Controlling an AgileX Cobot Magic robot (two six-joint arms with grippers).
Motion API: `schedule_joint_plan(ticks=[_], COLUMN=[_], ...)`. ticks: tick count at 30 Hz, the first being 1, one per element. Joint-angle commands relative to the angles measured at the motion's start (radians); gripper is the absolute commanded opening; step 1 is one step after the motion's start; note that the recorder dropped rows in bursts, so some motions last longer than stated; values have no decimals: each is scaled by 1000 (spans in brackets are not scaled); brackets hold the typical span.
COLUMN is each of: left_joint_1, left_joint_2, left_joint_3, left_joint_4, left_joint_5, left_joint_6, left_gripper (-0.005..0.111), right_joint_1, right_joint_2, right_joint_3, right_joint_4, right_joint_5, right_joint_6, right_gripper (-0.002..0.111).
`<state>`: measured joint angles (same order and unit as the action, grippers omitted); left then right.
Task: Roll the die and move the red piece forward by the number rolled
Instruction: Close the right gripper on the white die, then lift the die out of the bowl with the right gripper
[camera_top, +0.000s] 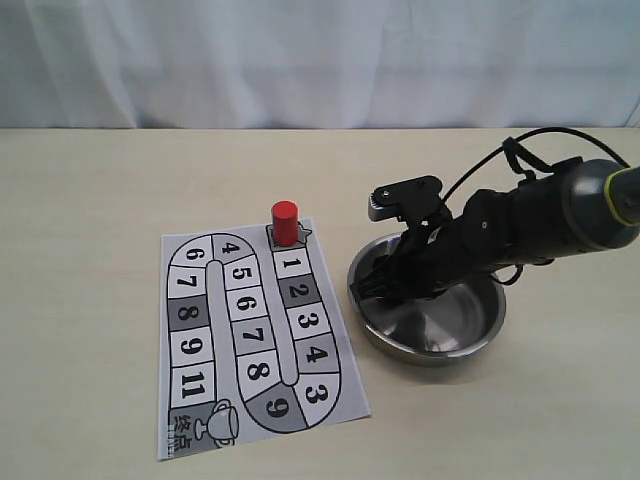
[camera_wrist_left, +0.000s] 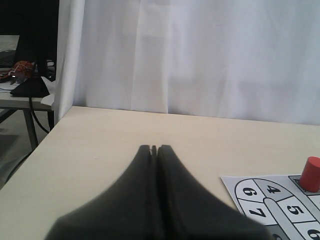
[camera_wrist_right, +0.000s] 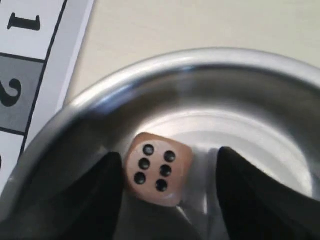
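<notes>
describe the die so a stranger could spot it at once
Start at the steel bowl beside the printed board. Inside it sits the die, a small tan cube with dark pips, unlike the red piece standing on the board.

Exterior view: you cannot see the die (camera_wrist_right: 157, 169); the right gripper (camera_top: 380, 285) hides it inside the steel bowl (camera_top: 440, 356). Left wrist view: frame edge crops the printed board (camera_wrist_left: 255, 195) and red piece (camera_wrist_left: 311, 174).
</notes>
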<state>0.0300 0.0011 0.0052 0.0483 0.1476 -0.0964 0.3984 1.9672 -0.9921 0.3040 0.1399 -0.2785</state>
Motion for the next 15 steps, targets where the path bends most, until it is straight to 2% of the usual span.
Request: schedule_joint_plan(ticks=[1, 5, 15], left_joint_1=[-6, -6, -6], left_joint_2=[-1, -1, -1], left_joint_3=[-5, -5, -5], left_joint_4=[-4, -4, -4], left_joint_5=[-4, -4, -4], left_joint_6=[-4, -4, -4], left_gripper=[0, 0, 0], right_joint_1=[0, 0, -24], right_joint_2=[1, 1, -136], right_joint_3=[-7, -7, -7], right_joint_4=[-1, -1, -30], right_joint_5=[-4, -4, 42], right_joint_6=[-12, -17, -24], right_gripper=[28, 4, 4])
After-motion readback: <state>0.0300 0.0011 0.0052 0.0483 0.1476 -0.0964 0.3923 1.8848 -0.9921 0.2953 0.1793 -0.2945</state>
